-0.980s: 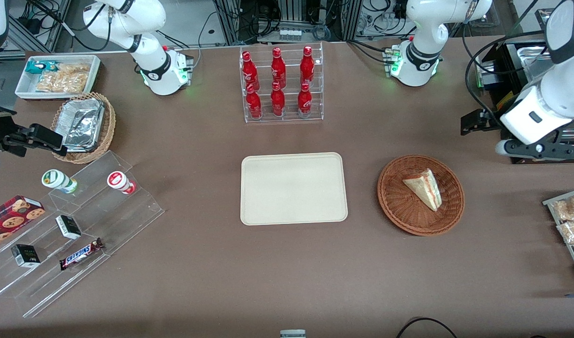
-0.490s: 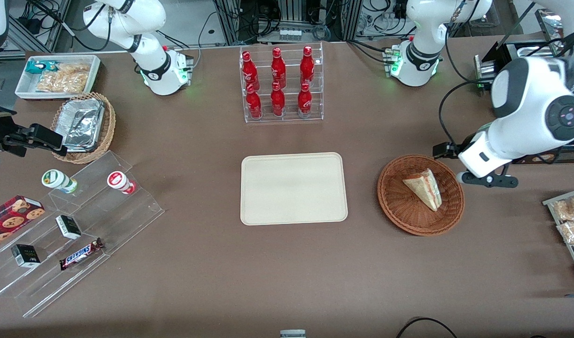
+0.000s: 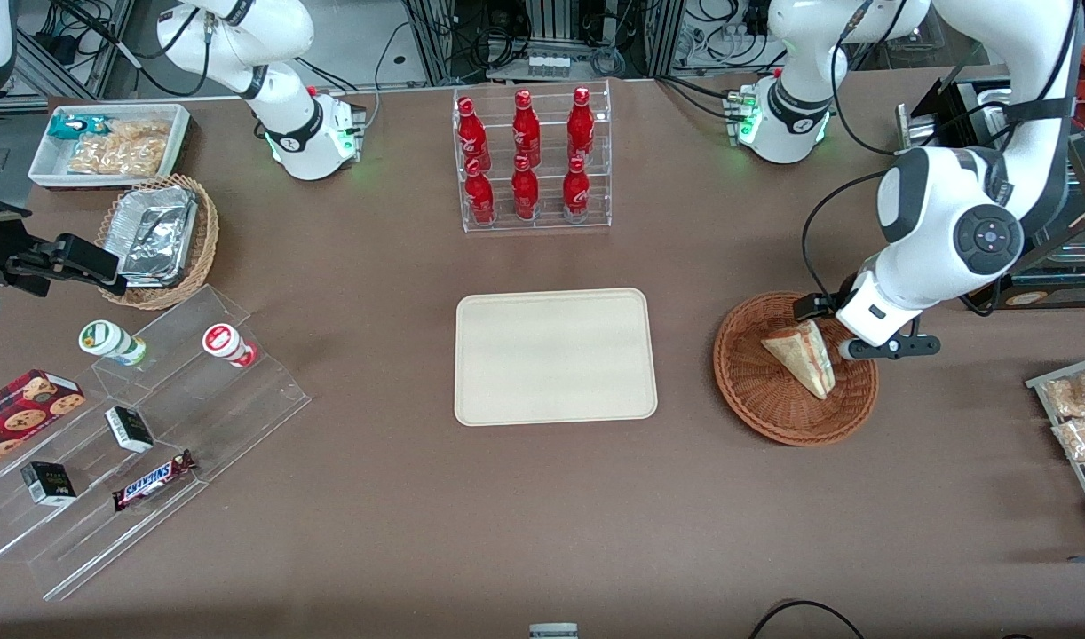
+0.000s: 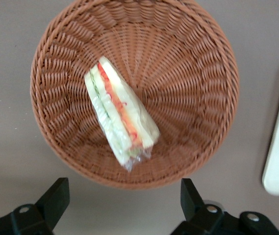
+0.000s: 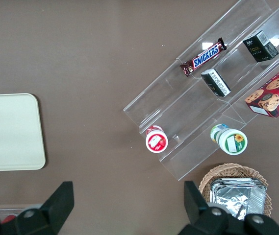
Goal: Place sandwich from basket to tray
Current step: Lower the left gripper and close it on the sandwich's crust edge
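Sandwich (image 3: 801,355) lies in the basket (image 3: 764,404) — gripper (image 4: 122,208) hovers above the rim at basket's one o'clock, fingers (image 4: 56,198) spread wide, holding nothing — tray (image 3: 556,355) bare.

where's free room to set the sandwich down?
The tray is bare. So is the table between it and the basket. The basket holds the sandwich, with the gripper above its rim, jaws open.

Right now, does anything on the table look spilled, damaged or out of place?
Nothing stands out. The sandwich lies intact in the basket, the tray is bare, and the gripper hovers above the basket's edge with its jaws open.
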